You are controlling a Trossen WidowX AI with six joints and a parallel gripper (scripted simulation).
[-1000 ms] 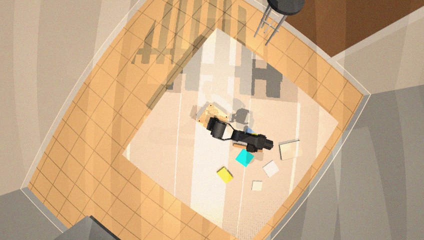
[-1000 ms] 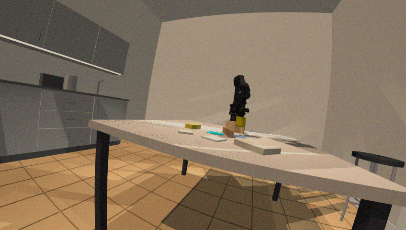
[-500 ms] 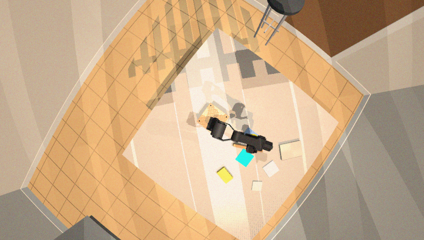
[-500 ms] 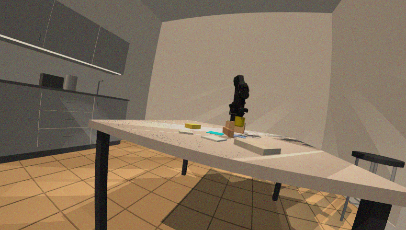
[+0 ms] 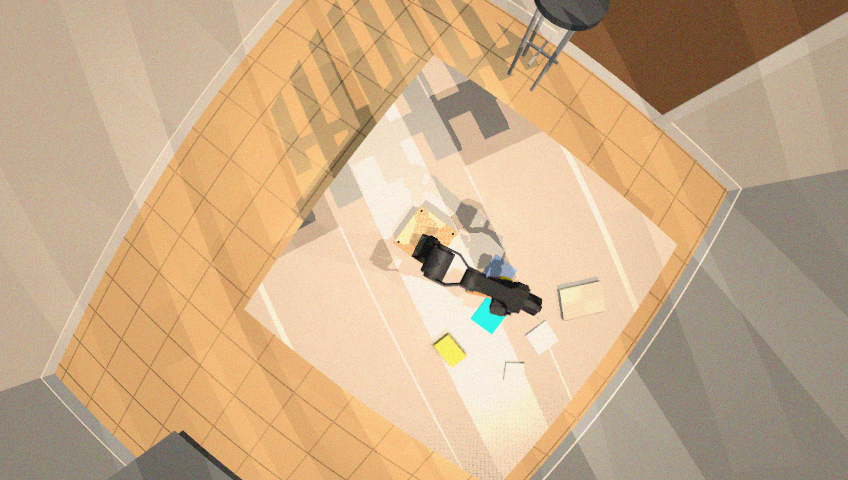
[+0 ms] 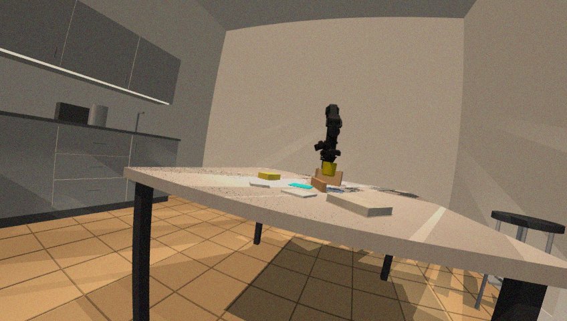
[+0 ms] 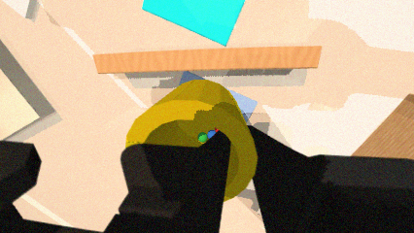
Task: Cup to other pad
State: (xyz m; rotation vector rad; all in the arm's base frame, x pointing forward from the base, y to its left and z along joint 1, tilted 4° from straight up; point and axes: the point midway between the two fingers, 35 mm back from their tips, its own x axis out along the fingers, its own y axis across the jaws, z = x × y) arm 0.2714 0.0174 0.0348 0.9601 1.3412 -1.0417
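The yellow cup [image 6: 329,168] [image 7: 194,92] is held upright above the table. A green marble [image 7: 202,137], a blue marble [image 7: 212,133] and a bit of red show inside it. My gripper [image 7: 237,130] is shut on the cup's wall, one finger inside and one outside. The blue pad [image 5: 501,265] [image 6: 335,190] [image 7: 247,100] lies below, partly hidden by the cup in the wrist view. The cyan pad [image 5: 487,318] [image 6: 300,185] [image 7: 199,16] lies beyond the wooden barrier [image 6: 319,184] [image 7: 209,59], which stands between the two pads. The cup is on the blue pad's side of it.
Another wooden block [image 6: 335,177] [image 7: 389,131] stands near the cup. A cream block [image 5: 581,300] [image 6: 358,204], a white slab [image 5: 541,337] [image 6: 298,193], a small pale tile [image 5: 514,371] [image 6: 259,184] and a yellow block [image 5: 449,349] [image 6: 269,175] lie around the cyan pad.
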